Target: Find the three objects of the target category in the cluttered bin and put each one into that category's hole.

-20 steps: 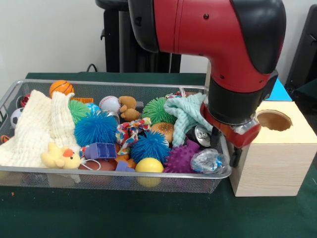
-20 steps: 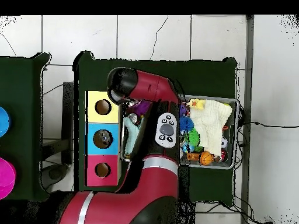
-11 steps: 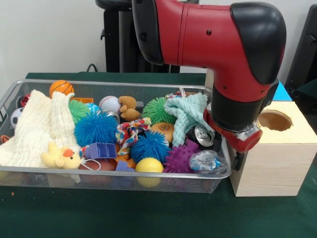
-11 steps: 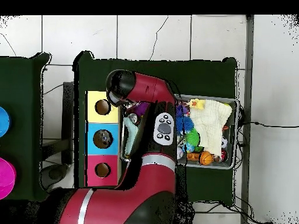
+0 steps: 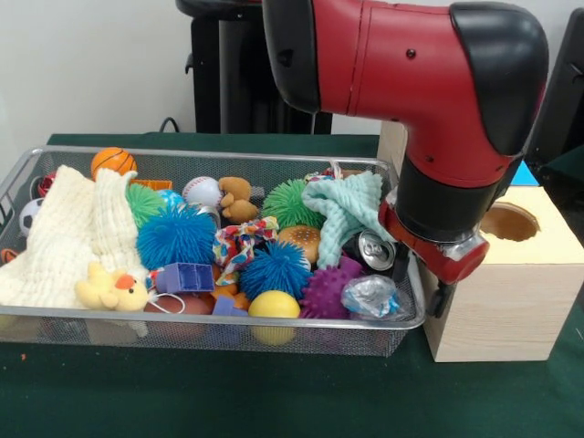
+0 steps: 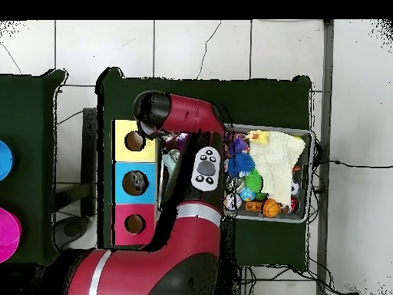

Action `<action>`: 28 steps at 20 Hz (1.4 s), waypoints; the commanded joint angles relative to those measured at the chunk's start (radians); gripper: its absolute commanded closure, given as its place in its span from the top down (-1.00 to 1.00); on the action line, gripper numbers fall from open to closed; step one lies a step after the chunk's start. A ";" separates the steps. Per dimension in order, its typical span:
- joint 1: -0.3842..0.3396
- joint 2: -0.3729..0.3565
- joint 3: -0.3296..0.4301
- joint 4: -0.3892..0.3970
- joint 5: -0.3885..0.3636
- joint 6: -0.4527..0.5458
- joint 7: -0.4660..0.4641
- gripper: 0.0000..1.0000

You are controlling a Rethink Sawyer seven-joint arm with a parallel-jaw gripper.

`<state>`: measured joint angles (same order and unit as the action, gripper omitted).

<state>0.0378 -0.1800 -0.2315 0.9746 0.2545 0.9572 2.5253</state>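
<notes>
Hanging between the bin's (image 5: 228,326) right end and the yellow box (image 5: 511,274), the arm (image 5: 429,82) hides its jaws so can't tell their state, and the can (image 5: 372,248) plus foil wad (image 5: 370,296) sit unsorted in that corner.

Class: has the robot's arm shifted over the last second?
Yes. In the front view the arm has drifted rightward, toward the wooden box beside the bin.
</notes>
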 commanded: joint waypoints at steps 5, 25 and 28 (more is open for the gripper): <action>0.009 0.056 -0.057 -0.037 -0.056 0.007 0.156 1.00; 0.009 0.075 -0.103 -0.261 -0.031 0.245 0.137 1.00; 0.006 0.101 -0.096 -0.255 -0.033 0.193 0.140 1.00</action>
<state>0.0684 -0.1538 -0.3607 0.7371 0.2418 1.1335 2.5253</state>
